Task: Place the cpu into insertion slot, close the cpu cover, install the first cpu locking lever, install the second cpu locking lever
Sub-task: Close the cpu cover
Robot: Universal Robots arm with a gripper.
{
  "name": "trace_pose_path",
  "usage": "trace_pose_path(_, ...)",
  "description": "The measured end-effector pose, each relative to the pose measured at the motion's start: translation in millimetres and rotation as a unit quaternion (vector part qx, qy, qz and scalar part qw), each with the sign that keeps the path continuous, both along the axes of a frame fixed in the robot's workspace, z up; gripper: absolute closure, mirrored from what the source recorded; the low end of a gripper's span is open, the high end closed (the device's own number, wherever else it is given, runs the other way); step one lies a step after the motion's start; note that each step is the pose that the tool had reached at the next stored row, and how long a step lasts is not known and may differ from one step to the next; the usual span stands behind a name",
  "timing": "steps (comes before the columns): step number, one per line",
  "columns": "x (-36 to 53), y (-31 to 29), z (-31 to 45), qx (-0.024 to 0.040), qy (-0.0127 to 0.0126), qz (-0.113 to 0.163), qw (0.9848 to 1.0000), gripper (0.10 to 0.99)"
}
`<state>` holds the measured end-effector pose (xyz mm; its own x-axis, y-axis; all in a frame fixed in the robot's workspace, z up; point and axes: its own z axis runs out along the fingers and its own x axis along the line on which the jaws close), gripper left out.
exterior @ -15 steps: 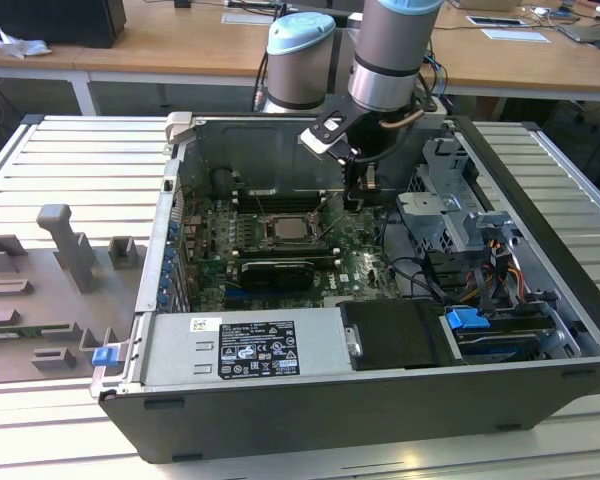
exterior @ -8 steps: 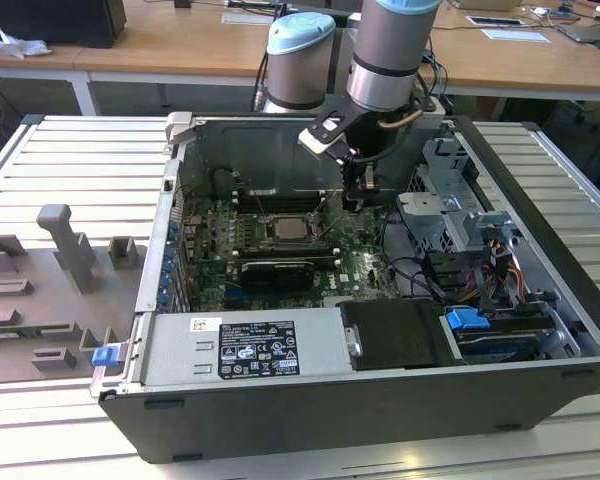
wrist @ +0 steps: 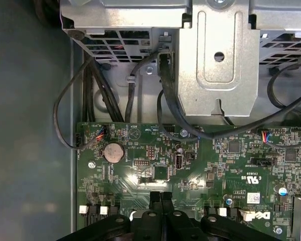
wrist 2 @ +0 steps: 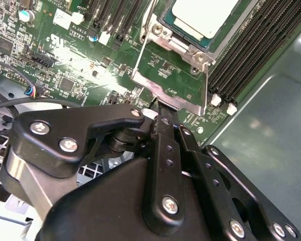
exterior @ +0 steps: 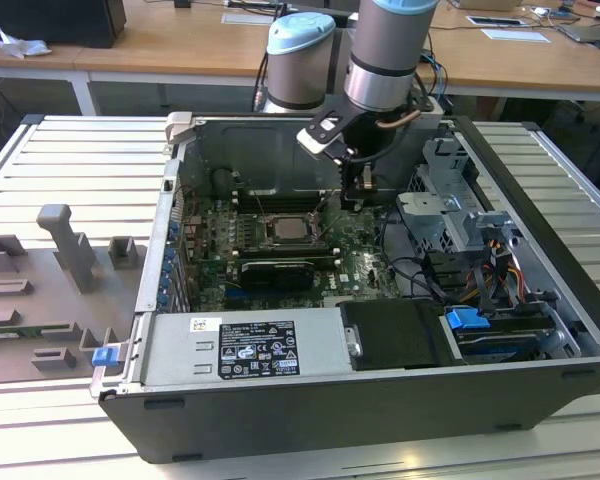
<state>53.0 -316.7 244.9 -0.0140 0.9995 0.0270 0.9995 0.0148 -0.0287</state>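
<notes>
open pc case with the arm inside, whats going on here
A robot arm reaches down into the open computer case. The cpu already sits in the insertion slot, while the cpu cover is swung open away from it, not yet closed. In the second wrist view the hand, with its fingers together, has its tip at the cover's free edge. Whether it actually pinches that edge cannot be told.
</notes>
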Motion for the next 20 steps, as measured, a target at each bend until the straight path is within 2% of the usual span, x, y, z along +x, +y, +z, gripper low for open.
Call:
trace_pose_path(16,-11.7,0.0,-0.8,0.0,0.0,0.0,1.0,0.98)
trace_pose_path(20,-18.7,0.0,-2.4,0.0,0.0,0.0,1.0,0.98)
